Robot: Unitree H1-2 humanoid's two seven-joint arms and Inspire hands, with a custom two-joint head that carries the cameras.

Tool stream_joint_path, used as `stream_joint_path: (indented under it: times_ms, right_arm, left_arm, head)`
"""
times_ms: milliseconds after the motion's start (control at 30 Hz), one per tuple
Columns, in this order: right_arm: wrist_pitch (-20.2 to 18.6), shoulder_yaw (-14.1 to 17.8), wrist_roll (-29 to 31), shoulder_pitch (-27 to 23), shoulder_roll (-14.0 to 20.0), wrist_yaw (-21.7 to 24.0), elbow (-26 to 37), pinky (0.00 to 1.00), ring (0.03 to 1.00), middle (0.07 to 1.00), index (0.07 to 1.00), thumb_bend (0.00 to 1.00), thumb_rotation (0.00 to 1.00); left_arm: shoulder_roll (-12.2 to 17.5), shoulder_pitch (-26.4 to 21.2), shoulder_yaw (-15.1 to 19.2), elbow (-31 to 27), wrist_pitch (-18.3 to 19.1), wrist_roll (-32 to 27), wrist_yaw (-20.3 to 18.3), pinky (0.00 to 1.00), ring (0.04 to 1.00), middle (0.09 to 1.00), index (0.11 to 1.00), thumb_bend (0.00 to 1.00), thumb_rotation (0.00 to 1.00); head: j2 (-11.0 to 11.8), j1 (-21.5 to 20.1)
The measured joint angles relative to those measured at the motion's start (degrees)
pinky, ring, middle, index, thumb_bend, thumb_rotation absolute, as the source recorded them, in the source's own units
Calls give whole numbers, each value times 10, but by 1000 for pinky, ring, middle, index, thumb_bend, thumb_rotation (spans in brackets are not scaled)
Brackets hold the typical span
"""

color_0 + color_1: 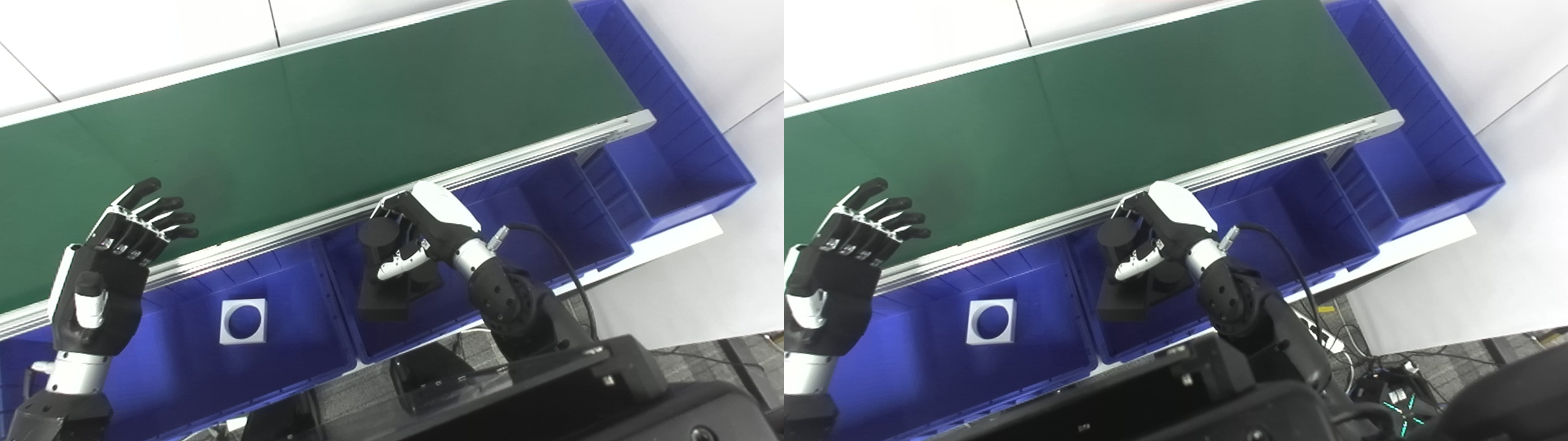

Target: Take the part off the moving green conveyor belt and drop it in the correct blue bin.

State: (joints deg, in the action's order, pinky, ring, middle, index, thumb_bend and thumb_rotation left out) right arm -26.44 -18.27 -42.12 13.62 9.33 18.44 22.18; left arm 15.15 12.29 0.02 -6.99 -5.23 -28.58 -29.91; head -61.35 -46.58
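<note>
The right hand (416, 236) is clamped on a black round part (378, 233), holding it over the middle blue bin (551, 202) where similar black parts (392, 291) lie, apparently ready to drop, while the left hand (107, 269) hovers empty, fingers spread, at the green belt (306, 122).

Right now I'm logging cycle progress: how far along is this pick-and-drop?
Picking looks done: the green belt shows no part. In hand: the right hand grips a black cylindrical part over the middle blue bin, above black parts already inside. Left: release. The left hand waits open.
</note>
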Motion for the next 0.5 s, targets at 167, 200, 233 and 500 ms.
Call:
stream_joint_path:
  times_ms: [167, 200, 233, 500]
  right_arm:
    - [-4, 7, -1, -2, 7, 72, 19, 591, 626, 662, 697, 739, 671]
    - [-4, 7, -3, -2, 10, 86, 21, 600, 633, 669, 703, 744, 699]
    - [-4, 7, -6, -3, 11, 94, 22, 609, 637, 674, 707, 750, 747]
    - [-5, 14, -21, -7, 12, 133, 29, 629, 660, 691, 720, 814, 733]
  left_arm:
    - [0, -1, 0, 2, 0, 0, -1, 624, 685, 742, 832, 844, 714]
    - [0, -1, 0, 2, 0, 0, -1, 624, 685, 742, 831, 845, 713]
    - [0, -1, 0, 2, 0, 0, -1, 625, 685, 742, 830, 844, 713]
    - [0, -2, 0, 3, 0, 0, -1, 625, 683, 740, 828, 844, 707]
  head:
    - [0, 0]
    - [0, 2]
    - [1, 2]
    - [2, 2]
